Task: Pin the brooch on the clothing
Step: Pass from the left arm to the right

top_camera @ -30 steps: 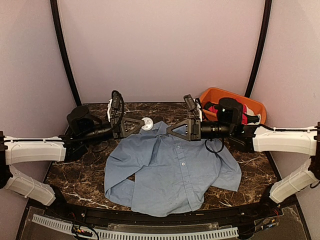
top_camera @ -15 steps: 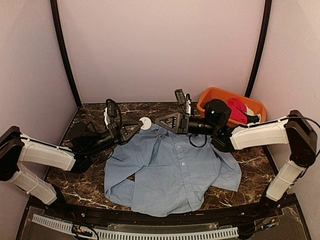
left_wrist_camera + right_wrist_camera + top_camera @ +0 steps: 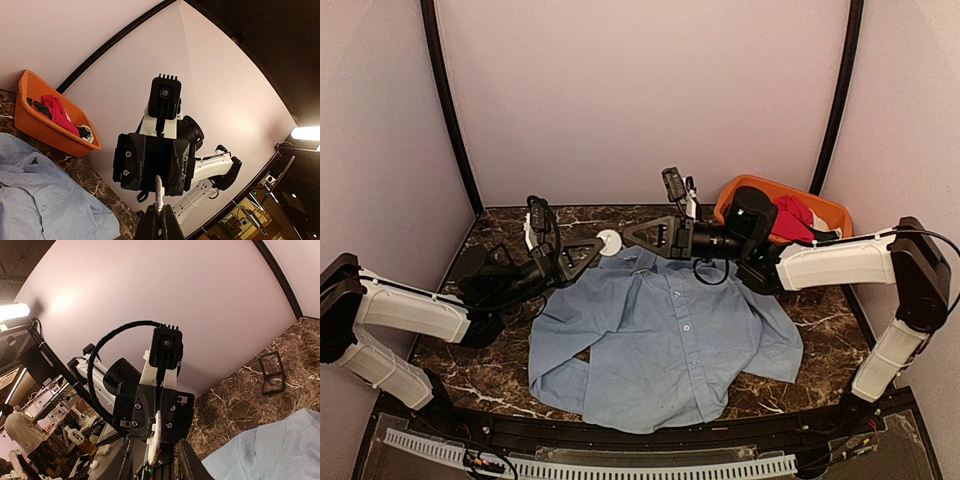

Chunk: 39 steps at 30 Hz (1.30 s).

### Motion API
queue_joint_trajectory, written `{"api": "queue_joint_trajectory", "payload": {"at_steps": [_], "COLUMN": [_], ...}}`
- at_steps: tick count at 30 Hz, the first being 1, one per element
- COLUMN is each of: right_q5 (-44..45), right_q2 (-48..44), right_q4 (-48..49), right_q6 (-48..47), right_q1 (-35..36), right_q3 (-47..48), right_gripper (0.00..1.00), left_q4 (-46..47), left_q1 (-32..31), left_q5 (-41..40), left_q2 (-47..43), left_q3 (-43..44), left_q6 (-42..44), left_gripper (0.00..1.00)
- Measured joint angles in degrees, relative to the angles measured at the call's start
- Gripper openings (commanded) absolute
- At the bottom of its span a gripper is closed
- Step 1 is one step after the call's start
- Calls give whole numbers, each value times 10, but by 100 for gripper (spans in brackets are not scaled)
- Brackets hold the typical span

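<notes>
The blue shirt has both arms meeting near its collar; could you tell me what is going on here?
The left end effector is shut on the brooch, a small pale disc, held above the far edge of the shirt, which lies spread on the table. The right end effector faces it with fingers apart, close to the disc but not gripping it. The brooch is not yet pinned on.

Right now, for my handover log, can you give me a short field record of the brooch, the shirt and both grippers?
brooch: small pale round disc, held just past the far edge of the shirt in the top view
left gripper: shut on the brooch
right gripper: open, fingers just short of the brooch
shirt: light blue, spread on the table, not pinned yet
bin: orange, far right corner, red garment inside
</notes>
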Motion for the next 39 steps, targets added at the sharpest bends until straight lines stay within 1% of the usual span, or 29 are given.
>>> {"api": "queue_joint_trajectory", "payload": {"at_steps": [10,12,15,16,19,32,36,39], "right_q5": [-28,-35,-39,-40,-42,-48,-50,-50], "right_q2": [25,26,28,28,31,33,34,36], "right_q4": [-21,-22,-23,-25,-30,-34,-34,-34], "right_q6": [-2,-2,-4,-2,-2,1,3,5], "right_q1": [6,8,8,8,8,8,9,10], "right_q3": [21,26,32,34,37,42,42,42], "right_gripper": [21,17,9,8,8,15,15,13], "left_q4": [0,0,1,1,3,5,5,5], "left_q1": [0,0,0,0,0,-3,-4,-4], "left_q5": [-4,-4,-4,-4,-4,-15,-19,-21], "left_q2": [0,1,2,3,5,6,6,6], "left_q3": [0,0,0,0,0,0,0,0], "left_q6": [1,1,1,1,1,17,22,23], "left_gripper": [1,1,1,1,1,1,1,1]}}
